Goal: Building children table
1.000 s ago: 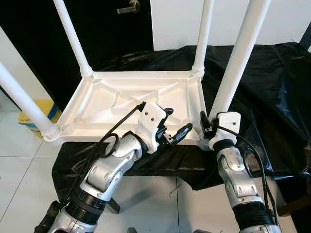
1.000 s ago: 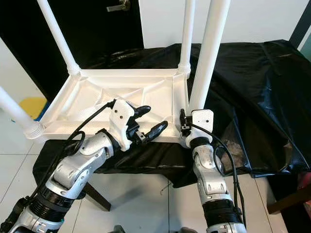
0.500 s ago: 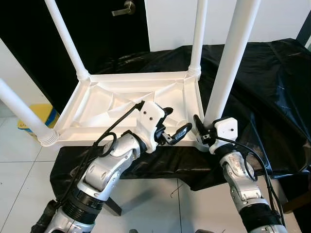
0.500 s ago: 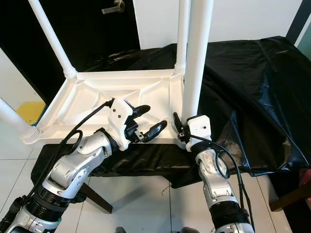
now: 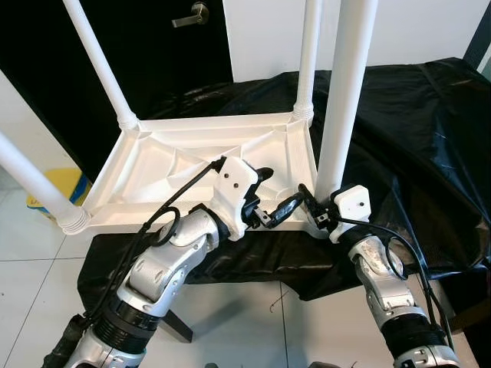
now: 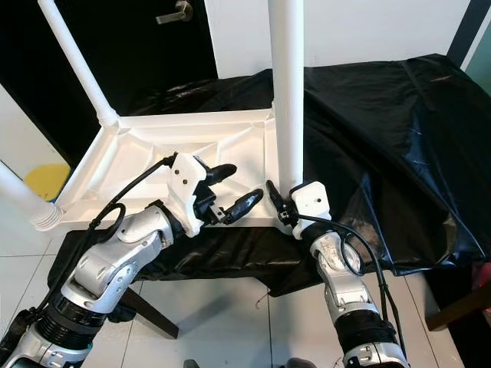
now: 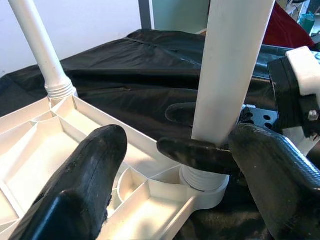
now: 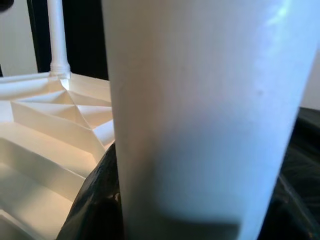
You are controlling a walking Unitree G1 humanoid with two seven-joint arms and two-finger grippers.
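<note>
A white plastic table (image 5: 192, 126) lies upside down on a black cloth (image 5: 414, 138). Its near right leg (image 5: 345, 92) stands upright in the corner socket. My right gripper (image 5: 317, 208) is shut on the base of this leg; its fingers (image 8: 95, 200) hug both sides of the white tube (image 8: 200, 100). My left gripper (image 5: 280, 190) hangs open just above the table's near rim, beside that corner and holding nothing. Its fingers (image 7: 95, 170) frame the leg (image 7: 230, 75) from a short distance.
Three more legs stand in their sockets: far left (image 5: 100, 65), far right (image 5: 309, 54), near left (image 5: 34, 180). A yellow bucket (image 5: 57, 184) sits on the white tiled floor at left. A dark door with a handle (image 5: 192, 14) is behind.
The near right leg has swung from leaning right to upright, with my right gripper staying on its base. The left gripper has barely moved and stays open. The camera shifted slightly.
</note>
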